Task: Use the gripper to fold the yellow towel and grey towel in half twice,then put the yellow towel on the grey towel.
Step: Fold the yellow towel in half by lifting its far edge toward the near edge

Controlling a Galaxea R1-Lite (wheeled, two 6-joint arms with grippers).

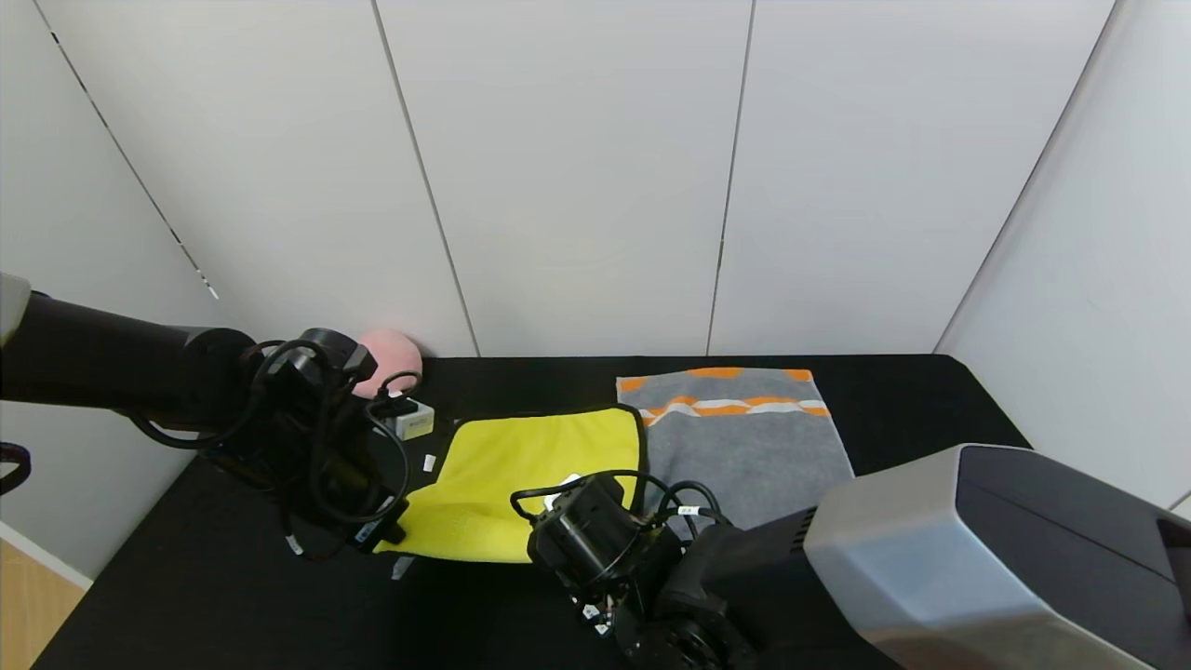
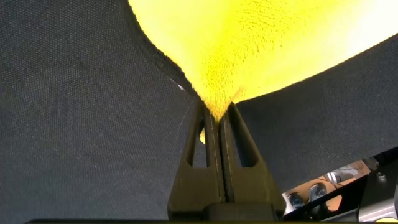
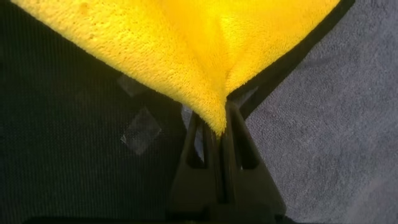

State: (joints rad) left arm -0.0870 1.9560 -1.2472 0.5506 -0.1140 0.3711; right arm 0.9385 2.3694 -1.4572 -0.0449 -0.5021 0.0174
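Note:
The yellow towel (image 1: 521, 465) lies on the black table, left of the grey towel (image 1: 744, 437) with orange and white stripes at its far end. My left gripper (image 1: 386, 530) is shut on the yellow towel's near left corner (image 2: 214, 102). My right gripper (image 1: 605, 507) is shut on the yellow towel's near right corner (image 3: 214, 118), beside the grey towel (image 3: 336, 124). Both corners are lifted a little off the table. The yellow towel's right edge slightly overlaps the grey towel's left edge.
A pink round object (image 1: 391, 358) and a small white box (image 1: 409, 419) stand at the back left of the black table (image 1: 912, 400). Small clear tape marks (image 3: 140, 130) are stuck on the table near the yellow towel. White walls close in behind and at the sides.

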